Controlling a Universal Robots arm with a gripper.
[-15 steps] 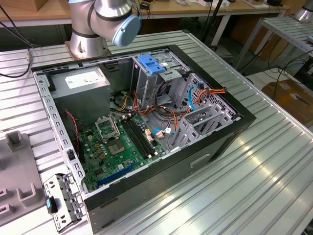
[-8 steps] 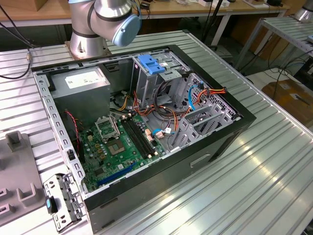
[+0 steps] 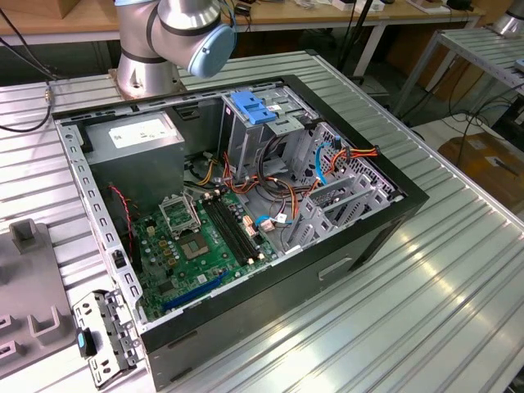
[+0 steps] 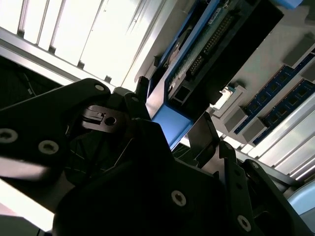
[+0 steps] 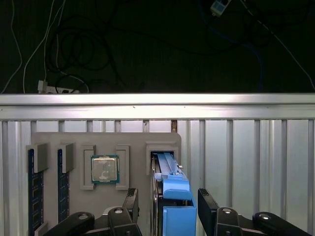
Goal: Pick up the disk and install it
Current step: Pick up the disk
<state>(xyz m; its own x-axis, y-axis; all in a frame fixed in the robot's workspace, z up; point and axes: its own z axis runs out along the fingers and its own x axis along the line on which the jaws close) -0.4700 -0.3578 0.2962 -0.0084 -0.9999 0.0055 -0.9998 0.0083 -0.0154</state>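
Disk on edge in a slot of the grey tray, blue rail facing the wrist, long axis running straight away from it. Squarely between the fingers of the gripper, spread to either broad face, with a gap showing and nothing clamped.

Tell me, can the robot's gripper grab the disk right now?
Probably yes. In the first wrist view the gripper is open, its fingers either side of the disk standing in a grey holder, with nothing else between.
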